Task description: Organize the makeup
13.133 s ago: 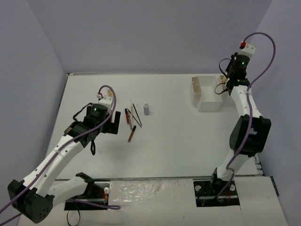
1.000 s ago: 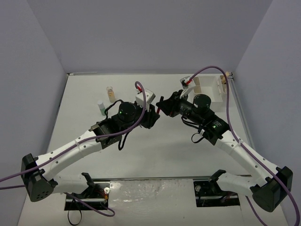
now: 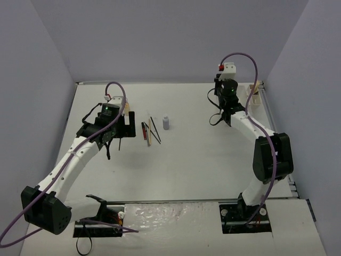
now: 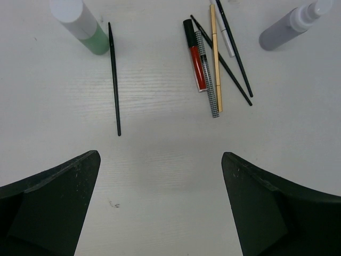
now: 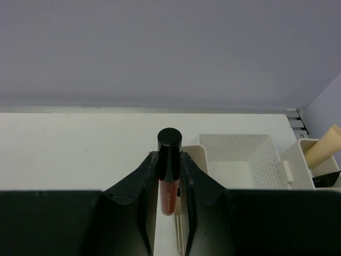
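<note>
My left gripper (image 4: 160, 178) hangs open over bare table, nothing between its fingers (image 4: 53, 205). Ahead of it lies the makeup: a green bottle (image 4: 88, 29), a thin black pencil (image 4: 114, 80), a red tube (image 4: 197, 61), a checkered stick (image 4: 209, 80), a tan stick (image 4: 215, 53), two crossed black pencils (image 4: 234, 64) and a grey bottle (image 4: 287, 26). My right gripper (image 5: 169, 160) is shut on a black-capped red tube (image 5: 168, 194), held upright just left of the white box (image 5: 242, 160). From above, the left gripper (image 3: 123, 130) sits left of the sticks (image 3: 146, 132) and grey bottle (image 3: 166, 123).
The white compartmented box (image 3: 253, 95) stands at the back right, partly behind the right arm; a tan stick (image 5: 322, 149) leans in its right compartment. Walls close the table on the left, back and right.
A second ago both grippers met at the table's middle. Now they are apart: the left one has opened and swung back left, the right one has gone to the box with the red tube.
</note>
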